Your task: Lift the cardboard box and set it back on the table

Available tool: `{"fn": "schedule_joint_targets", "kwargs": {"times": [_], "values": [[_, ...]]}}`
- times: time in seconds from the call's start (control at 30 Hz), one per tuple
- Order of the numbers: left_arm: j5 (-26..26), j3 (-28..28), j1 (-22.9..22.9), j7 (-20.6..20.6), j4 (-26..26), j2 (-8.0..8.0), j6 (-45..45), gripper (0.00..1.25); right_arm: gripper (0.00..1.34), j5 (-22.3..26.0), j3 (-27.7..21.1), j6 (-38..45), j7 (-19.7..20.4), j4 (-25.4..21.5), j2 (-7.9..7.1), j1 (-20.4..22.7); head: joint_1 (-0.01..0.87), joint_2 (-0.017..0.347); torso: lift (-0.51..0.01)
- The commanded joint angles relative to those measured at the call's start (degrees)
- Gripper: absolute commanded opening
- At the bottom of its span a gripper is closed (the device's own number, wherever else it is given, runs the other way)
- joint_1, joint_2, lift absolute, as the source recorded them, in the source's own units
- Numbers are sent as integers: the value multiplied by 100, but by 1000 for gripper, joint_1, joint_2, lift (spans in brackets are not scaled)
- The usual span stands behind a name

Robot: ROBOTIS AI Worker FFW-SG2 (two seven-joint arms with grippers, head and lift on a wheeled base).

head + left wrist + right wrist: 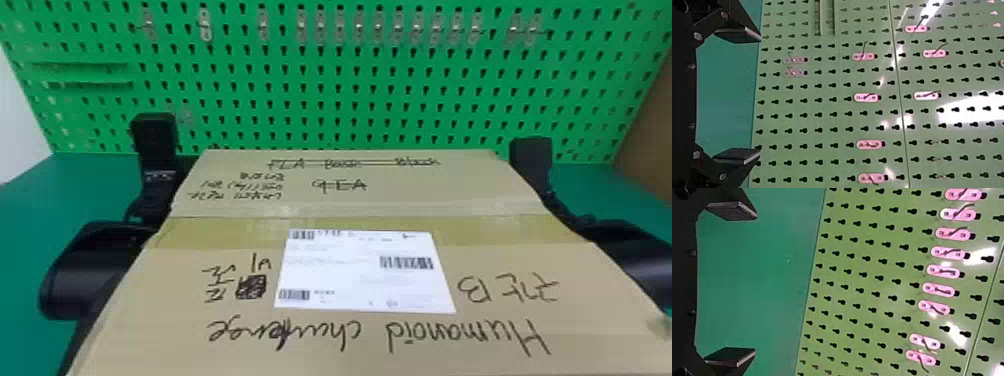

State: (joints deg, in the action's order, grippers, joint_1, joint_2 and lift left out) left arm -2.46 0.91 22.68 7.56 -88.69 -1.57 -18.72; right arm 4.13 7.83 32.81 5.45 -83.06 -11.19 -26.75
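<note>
Across the head view's lower centre, the cardboard box (400, 205) sat between the left gripper (759, 96) and the right gripper (755, 283), both with jaws spread. If side pressure alone bore it, uneven squeezing could let it slip or tilt. Smooth yellowish tape (240, 232) and a flat white label (355, 270) covered matte cardboard.

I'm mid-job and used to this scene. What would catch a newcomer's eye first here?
The big cardboard box in the head view's foreground, with its white label and black handwriting on top. Next, the bright green pegboard behind it, then the robot's open left gripper and open right gripper, on either side of the box.
</note>
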Motion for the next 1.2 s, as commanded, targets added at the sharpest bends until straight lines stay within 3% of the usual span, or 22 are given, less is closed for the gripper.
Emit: {"fn": "schedule_joint_targets", "kwargs": {"times": [0.0, 0.43, 1.17], "values": [[0, 6, -9, 0, 1, -1, 0, 1003, 1250, 0, -1, 6, 0, 0, -15, 3, 566, 54, -183], [-141, 59, -27, 0, 1, -27, -9, 1005, 1250, -97, -106, 59, 0, 0, -59, 39, 566, 54, -183], [-325, 94, -123, 0, -114, -432, -149, 1003, 1252, -334, -361, 252, 0, -237, -577, 144, 566, 54, -183]]}}
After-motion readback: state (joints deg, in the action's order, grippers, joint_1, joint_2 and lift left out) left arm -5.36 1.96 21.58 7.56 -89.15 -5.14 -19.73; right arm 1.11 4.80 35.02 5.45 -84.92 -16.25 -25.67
